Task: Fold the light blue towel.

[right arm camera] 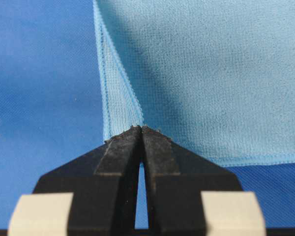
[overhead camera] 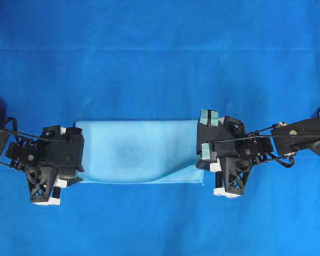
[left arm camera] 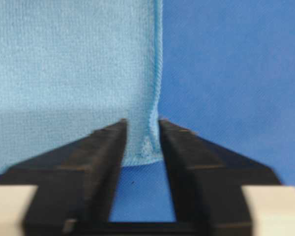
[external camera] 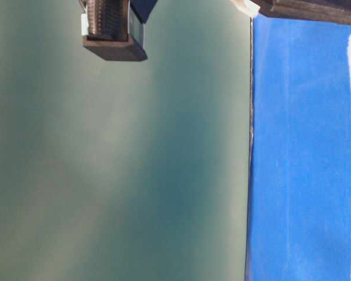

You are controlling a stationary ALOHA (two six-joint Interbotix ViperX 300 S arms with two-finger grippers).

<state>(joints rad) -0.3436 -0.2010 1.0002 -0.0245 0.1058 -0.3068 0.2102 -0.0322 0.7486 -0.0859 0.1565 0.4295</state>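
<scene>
The left pincer (overhead camera: 77, 154) is positioned at the left end of the light blue towel (overhead camera: 138, 152), above the darker blue tablecloth (overhead camera: 160, 58) that covers the table. In the left wrist view its fingers (left arm camera: 105, 147) are spread slightly, with the towel's hemmed corner lying in the gap between them; whether the cloth is touched by either finger cannot be told. The towel (left arm camera: 69, 69) is seen in that view extending away from the pincer, its stitched edge running straight up the frame. In the overhead view the towel lies folded into a long horizontal band near the centre of the table, between the two arms, with a lower layer showing along the bottom edge toward the right. The right pincer (overhead camera: 208, 140) is located at the right end of the towel. In the right wrist view its fingers (right arm camera: 125, 147) are pressed together on the doubled edge of the towel (right arm camera: 201, 73), which is pinched at the tips. The table-level view shows the tablecloth edge and a thin strip of towel
</scene>
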